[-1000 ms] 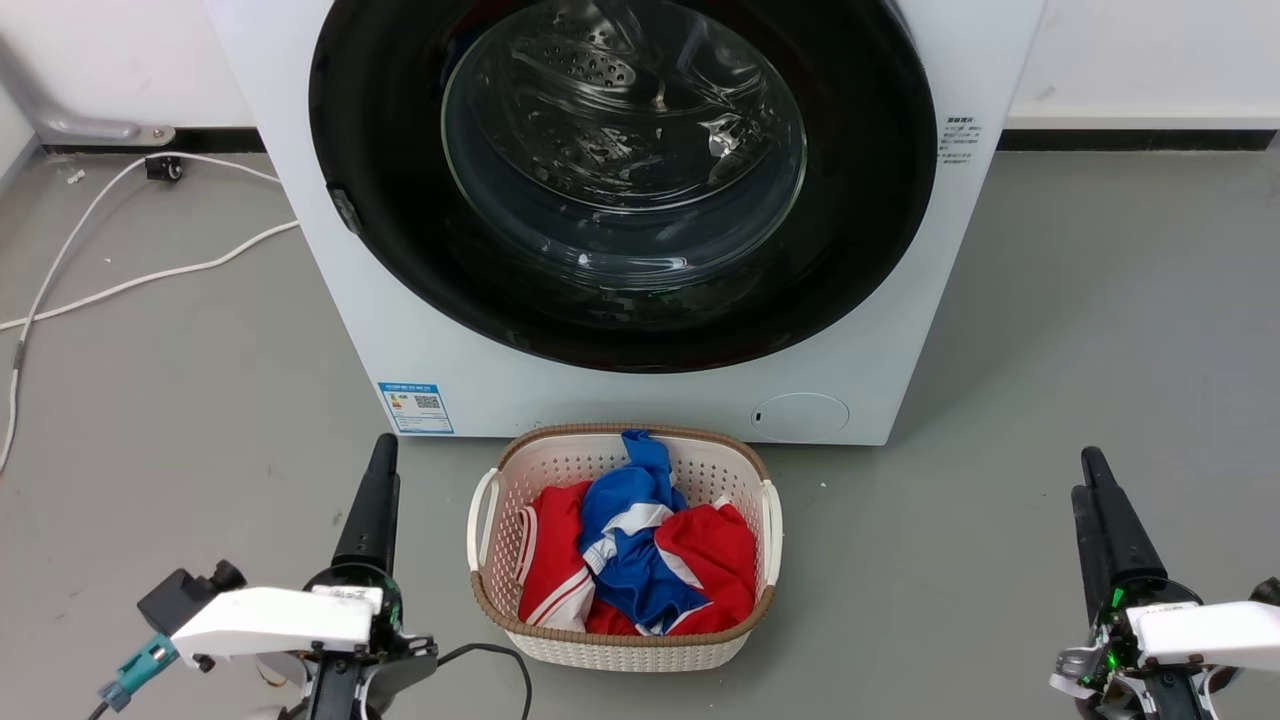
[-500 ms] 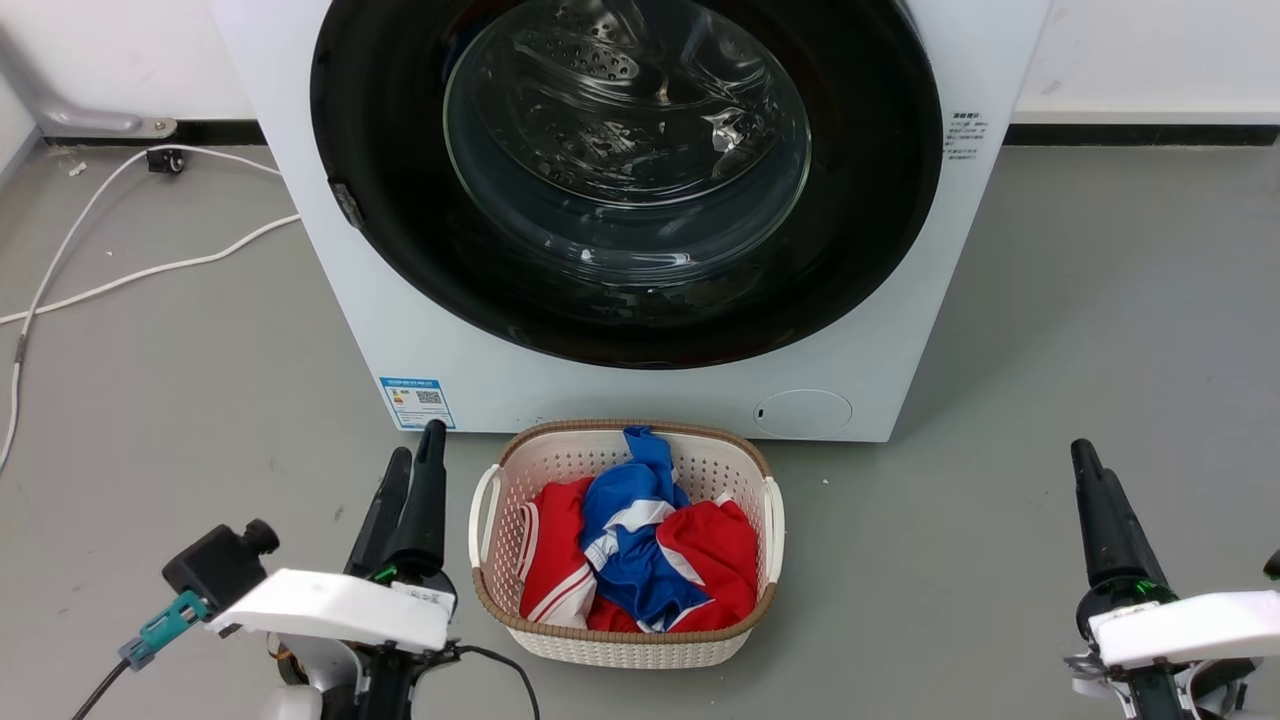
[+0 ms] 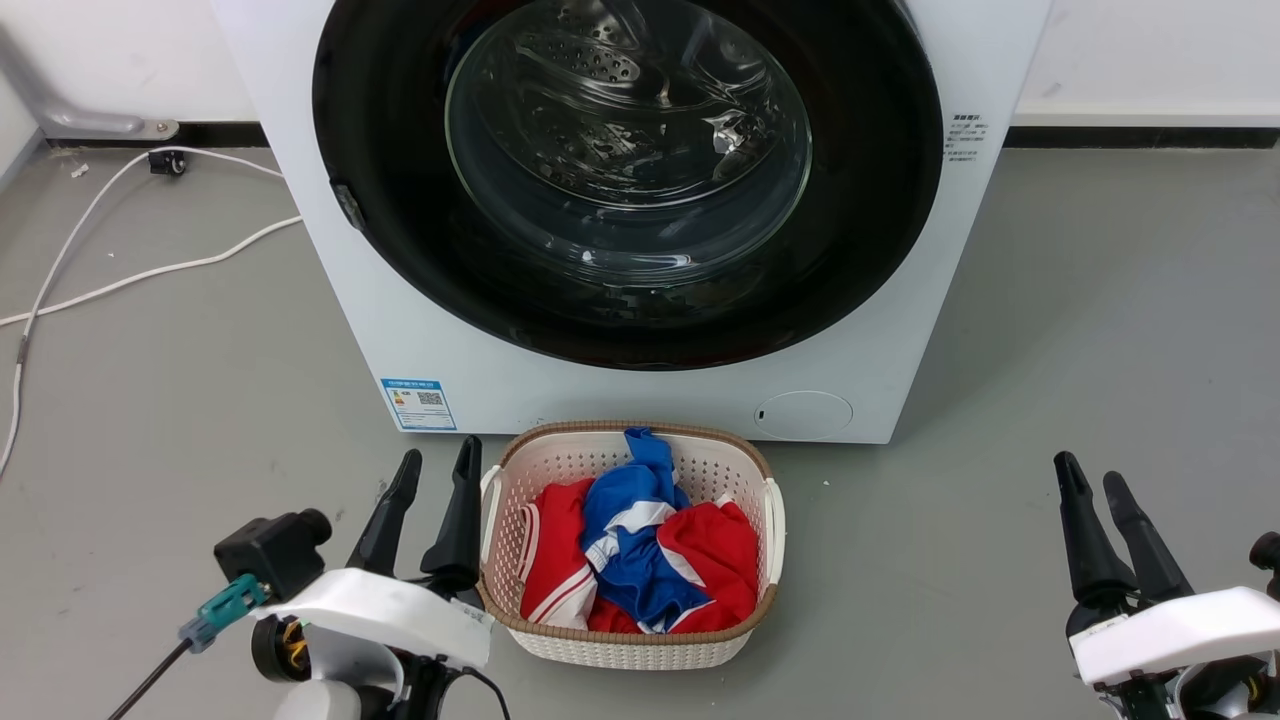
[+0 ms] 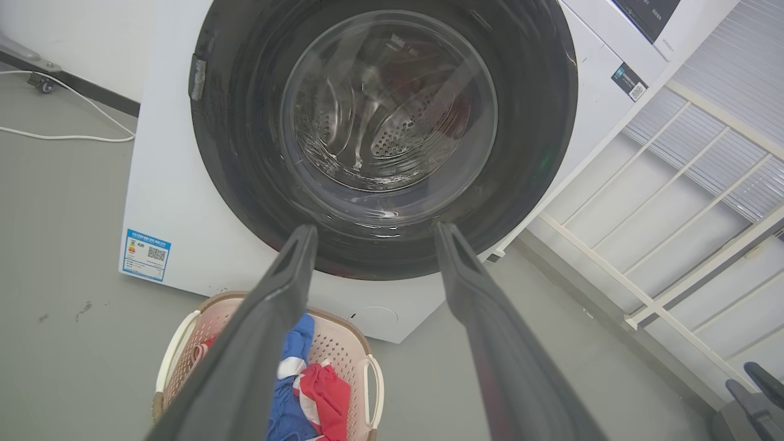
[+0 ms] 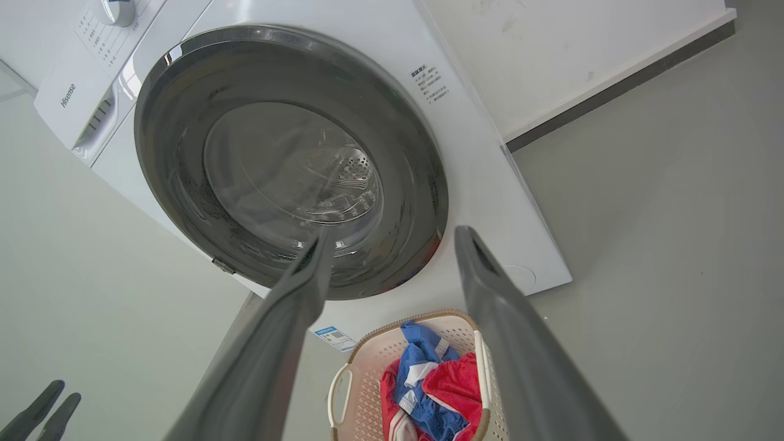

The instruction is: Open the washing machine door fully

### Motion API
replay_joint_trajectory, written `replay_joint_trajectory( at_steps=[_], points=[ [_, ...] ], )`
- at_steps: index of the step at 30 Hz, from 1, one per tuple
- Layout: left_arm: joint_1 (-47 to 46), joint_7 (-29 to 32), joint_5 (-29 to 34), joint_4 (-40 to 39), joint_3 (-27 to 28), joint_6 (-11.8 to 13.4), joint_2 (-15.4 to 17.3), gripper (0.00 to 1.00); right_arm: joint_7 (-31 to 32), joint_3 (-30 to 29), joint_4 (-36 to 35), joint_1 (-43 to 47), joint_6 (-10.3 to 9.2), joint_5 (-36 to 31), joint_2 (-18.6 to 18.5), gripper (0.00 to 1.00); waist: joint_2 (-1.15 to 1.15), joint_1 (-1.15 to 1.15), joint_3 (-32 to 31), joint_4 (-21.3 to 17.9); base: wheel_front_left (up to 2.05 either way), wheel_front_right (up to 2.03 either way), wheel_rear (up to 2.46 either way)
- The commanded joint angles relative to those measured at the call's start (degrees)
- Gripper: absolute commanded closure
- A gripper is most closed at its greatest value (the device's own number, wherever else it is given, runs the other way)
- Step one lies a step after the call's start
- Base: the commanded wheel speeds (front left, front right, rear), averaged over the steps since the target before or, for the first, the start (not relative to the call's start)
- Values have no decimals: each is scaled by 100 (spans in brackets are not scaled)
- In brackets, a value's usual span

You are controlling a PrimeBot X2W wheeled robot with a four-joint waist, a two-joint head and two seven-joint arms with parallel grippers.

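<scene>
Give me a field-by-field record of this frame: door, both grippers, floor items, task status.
door: washing machine door shut on the washing machine
left gripper: open, empty, beside the laundry basket
right gripper: open, empty, far right, apart from everything
floor: basket holds red and blue clothes, in front of the machine; white cable at left
status: door not yet touched

The head view's top edge cut off the upper part of the washing machine door (image 3: 870,200), and print on the blue label (image 3: 417,404) was too small to read.
</scene>
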Motion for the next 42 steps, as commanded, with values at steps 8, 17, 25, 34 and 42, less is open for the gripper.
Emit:
replay_joint_trajectory(
  at_steps=[8, 17, 25, 34, 42],
  points=[
    [-228, -180, 712, 17, -258, 211, 175, 0, 70, -46, -276, 69, 9, -806, 16, 0, 0, 0, 5, -2, 0, 0, 0],
    [-231, -302, 1177, 113, -431, 389, 278, 0, 117, -40, -401, 170, 10, -1411, 52, 0, 0, 0, -23, 0, 0, 0, 0],
    [-230, -412, 1573, 243, -564, 516, 343, 0, 156, -18, -555, 233, 11, -1918, 82, 0, 0, 0, -23, 13, 0, 0, 0],
    [-257, -531, 2002, 268, -695, 641, 383, 0, 224, 15, -751, 321, 12, -2417, 115, 0, 0, 0, -21, 43, 0, 0, 0],
    [-243, -627, 2308, 245, -745, 710, 391, 0, 274, 47, -901, 365, 13, -2774, 137, 0, 0, 0, -6, 69, 0, 0, 0]
  ],
)
